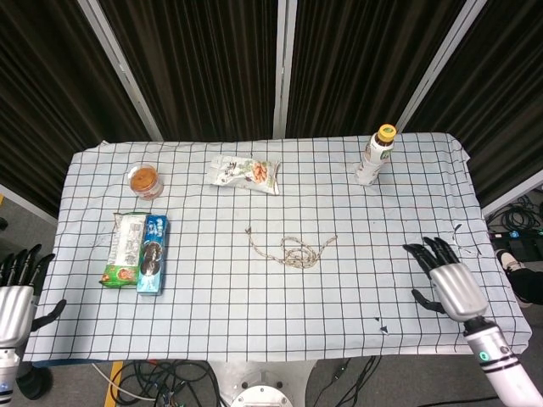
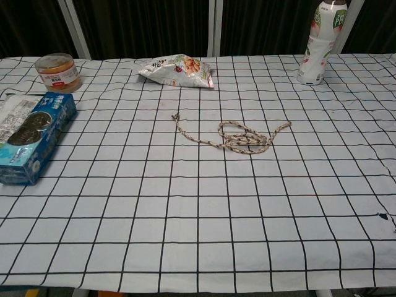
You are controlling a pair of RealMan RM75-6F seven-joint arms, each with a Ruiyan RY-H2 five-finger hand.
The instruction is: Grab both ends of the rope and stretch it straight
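Observation:
A thin beige rope [image 1: 291, 248] lies coiled at the middle of the checked tablecloth [image 1: 339, 288]; in the chest view the rope [image 2: 234, 136] has its left end near the centre and its right end curving up to the right. My right hand [image 1: 447, 280] hovers open over the table's right front part, well to the right of the rope. My left hand [image 1: 15, 297] stays open off the table's left front corner. Neither hand shows in the chest view.
A bottle [image 1: 376, 155] stands at the back right. A snack bag [image 1: 246, 172] lies at the back middle and a small jar [image 1: 145, 180] at the back left. A blue cookie box [image 1: 152, 253] and a green packet [image 1: 124, 248] lie on the left.

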